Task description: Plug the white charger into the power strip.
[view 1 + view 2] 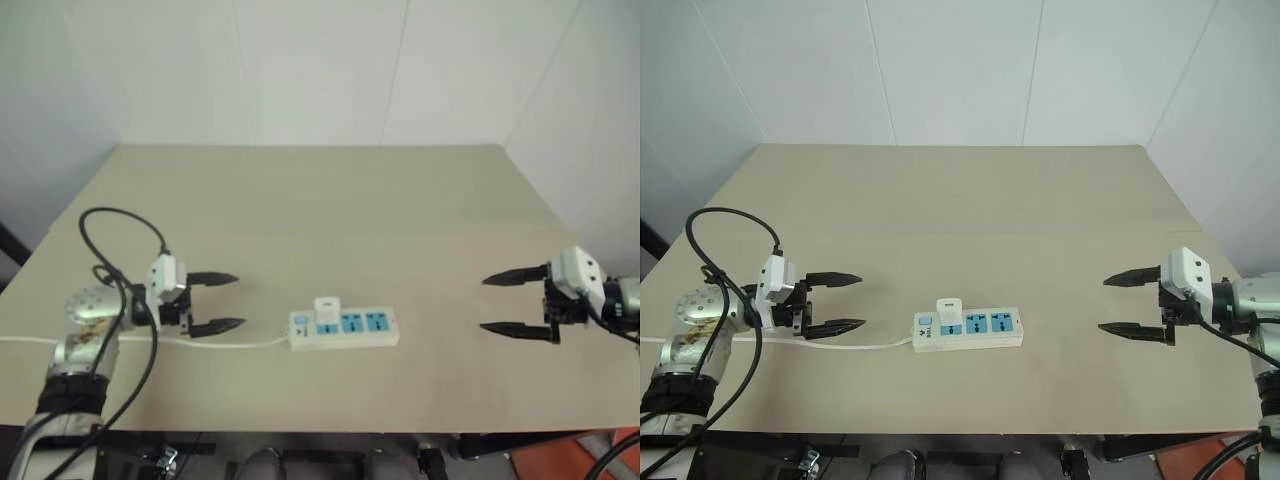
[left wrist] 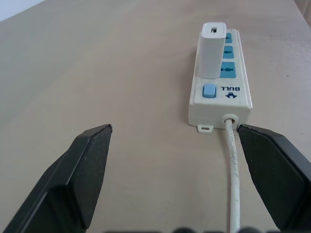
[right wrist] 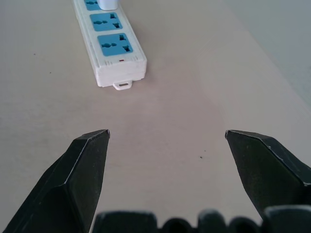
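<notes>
Left pincer (image 1: pixel 852 301) spread, empty, beside the cord (image 1: pixel 865 346) | power strip (image 1: pixel 968 329) lay mid-bench (image 1: pixel 970 210), near the front edge | white charger (image 1: pixel 949 313) stood upright in the outlet nearest the switch end | right pincer (image 1: pixel 1118 304) spread, empty, well apart from the strip

Lab-like test room, bare beige table (image 1: pixel 300 210), plain white walls (image 1: pixel 320 70)
</notes>
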Robot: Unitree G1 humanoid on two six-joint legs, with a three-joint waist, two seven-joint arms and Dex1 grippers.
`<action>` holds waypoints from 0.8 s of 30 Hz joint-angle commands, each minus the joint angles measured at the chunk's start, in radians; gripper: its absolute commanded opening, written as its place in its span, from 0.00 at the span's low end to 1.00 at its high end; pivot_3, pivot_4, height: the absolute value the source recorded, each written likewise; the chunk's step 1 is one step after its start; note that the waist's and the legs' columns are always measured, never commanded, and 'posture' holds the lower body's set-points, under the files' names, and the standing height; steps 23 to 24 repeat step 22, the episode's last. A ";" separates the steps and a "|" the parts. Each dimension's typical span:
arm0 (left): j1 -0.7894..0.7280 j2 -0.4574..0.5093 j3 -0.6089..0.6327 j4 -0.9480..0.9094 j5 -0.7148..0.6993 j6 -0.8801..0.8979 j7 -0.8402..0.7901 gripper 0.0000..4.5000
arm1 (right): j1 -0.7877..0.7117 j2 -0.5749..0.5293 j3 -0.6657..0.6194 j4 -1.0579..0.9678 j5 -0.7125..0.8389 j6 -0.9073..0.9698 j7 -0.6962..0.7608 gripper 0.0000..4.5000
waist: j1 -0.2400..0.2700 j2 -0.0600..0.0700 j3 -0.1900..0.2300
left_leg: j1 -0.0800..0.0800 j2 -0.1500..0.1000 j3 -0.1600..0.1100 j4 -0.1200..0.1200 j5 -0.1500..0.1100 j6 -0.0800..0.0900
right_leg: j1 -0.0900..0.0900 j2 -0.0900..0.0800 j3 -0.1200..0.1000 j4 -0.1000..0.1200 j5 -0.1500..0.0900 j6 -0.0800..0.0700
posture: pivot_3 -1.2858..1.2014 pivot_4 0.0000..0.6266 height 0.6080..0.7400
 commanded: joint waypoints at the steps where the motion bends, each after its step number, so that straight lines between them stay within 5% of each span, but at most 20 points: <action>1: 0.018 0.022 0.030 -0.051 -0.015 -0.001 0.021 0.99 | 0.003 -0.029 -0.020 -0.031 -0.003 0.022 0.001 1.00 | 0.000 0.000 0.000 | 0.000 0.000 0.000 0.000 0.000 0.000 | 0.000 0.000 0.000 0.000 0.000 0.000 | 0.52 0.24 1.00; 24: 0.181 0.052 0.097 -0.256 -0.057 0.085 0.143 0.99 | -0.098 0.002 0.036 0.025 -0.015 0.069 0.040 1.00 | 0.001 0.000 0.000 | 0.000 0.000 0.000 0.000 0.000 0.000 | 0.000 0.000 0.000 0.000 0.000 0.000 | 0.52 0.24 1.00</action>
